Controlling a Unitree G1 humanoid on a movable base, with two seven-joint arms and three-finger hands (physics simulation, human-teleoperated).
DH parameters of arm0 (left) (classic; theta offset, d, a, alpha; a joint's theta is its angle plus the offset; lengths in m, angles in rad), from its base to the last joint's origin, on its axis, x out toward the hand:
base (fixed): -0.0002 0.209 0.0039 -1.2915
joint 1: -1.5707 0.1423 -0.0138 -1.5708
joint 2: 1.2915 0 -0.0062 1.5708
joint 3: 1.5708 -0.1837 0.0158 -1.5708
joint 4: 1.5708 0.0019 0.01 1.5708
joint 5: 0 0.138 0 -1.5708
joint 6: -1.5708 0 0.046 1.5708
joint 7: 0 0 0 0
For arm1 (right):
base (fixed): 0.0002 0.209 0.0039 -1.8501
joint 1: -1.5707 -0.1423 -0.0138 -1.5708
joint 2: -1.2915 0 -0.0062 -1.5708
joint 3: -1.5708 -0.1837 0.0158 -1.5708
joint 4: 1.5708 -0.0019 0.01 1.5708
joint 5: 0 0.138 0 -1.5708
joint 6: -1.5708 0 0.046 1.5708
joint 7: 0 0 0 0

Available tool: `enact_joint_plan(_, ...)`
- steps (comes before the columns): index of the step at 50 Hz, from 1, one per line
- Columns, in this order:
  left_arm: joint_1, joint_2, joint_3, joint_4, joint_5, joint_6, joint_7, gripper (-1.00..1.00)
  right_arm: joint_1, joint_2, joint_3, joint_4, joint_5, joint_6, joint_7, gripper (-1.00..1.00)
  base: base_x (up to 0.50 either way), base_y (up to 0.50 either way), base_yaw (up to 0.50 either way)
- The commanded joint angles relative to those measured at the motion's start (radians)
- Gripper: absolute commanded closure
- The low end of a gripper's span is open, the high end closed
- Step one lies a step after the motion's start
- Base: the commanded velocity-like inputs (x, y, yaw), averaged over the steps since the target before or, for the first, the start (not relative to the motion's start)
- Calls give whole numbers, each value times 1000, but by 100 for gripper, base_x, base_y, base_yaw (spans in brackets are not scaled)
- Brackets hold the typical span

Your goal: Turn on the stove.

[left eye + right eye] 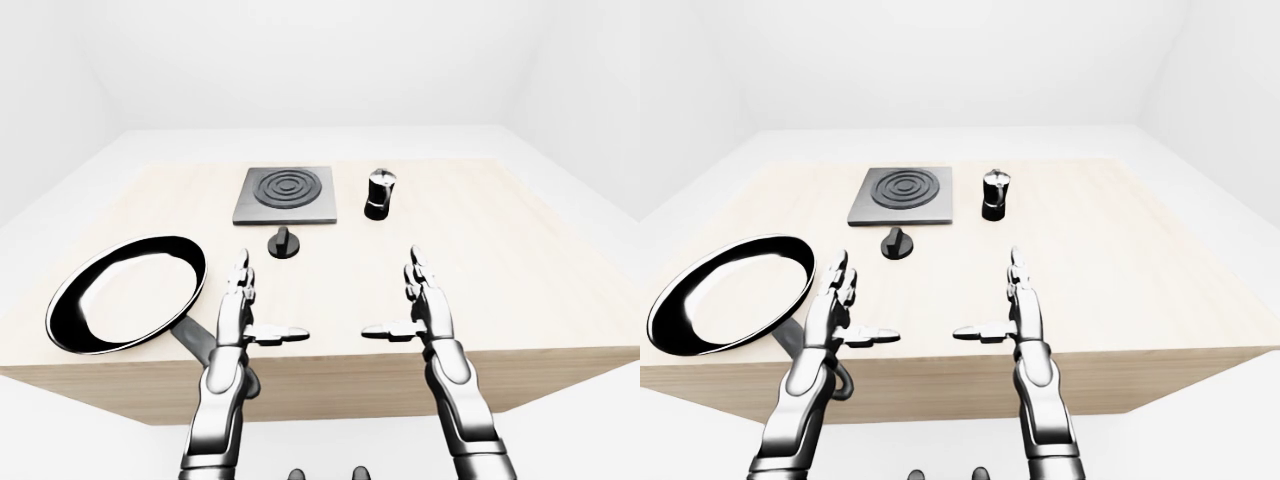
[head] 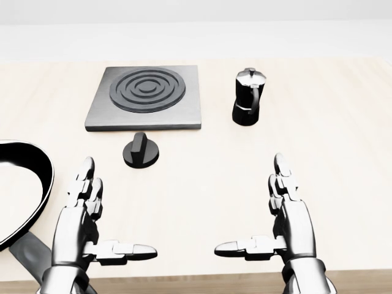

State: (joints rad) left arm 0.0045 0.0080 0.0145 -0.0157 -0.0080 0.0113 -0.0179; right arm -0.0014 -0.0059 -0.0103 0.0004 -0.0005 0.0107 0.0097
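A dark grey stove plate (image 2: 146, 98) with concentric rings lies on the wooden table (image 2: 343, 128), top centre in the head view. Its round black knob (image 2: 141, 151) sits just below the plate, its ridge pointing up the view. My left hand (image 2: 101, 223) hovers open at the lower left, below the knob and apart from it, thumb pointing inward. My right hand (image 2: 266, 217) hovers open at the lower right, mirrored, holding nothing.
A black moka pot (image 2: 248, 97) stands right of the stove plate. A black frying pan (image 1: 125, 292) with a pale inside lies at the table's left, its handle (image 1: 205, 350) running under my left forearm. The table's near edge runs just below my hands.
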Motion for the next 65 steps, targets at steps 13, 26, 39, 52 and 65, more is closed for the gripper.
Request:
enact_joint_plan(13,17,7,17,-27,-10,14,-33,-100,-2,-8,-11,14,-8,21,16,-100,0,0,0)
enact_joint_plan(26,20,7,16,-26,-13,13,-35,-100,-4,-6,-8,39,-14,0,15,-100,0,0,0)
enact_joint_plan(39,23,7,16,-33,-18,19,-40,-100,6,-2,2,35,-18,-3,14,-100,35,0,0)
enact_joint_plan(52,28,8,17,-32,-21,14,-43,-100,10,-1,6,14,-20,8,13,-100,45,0,0)
enact_joint_plan(65,29,6,14,-20,-17,5,-44,-100,10,1,7,15,-18,9,9,-100,43,0,0)
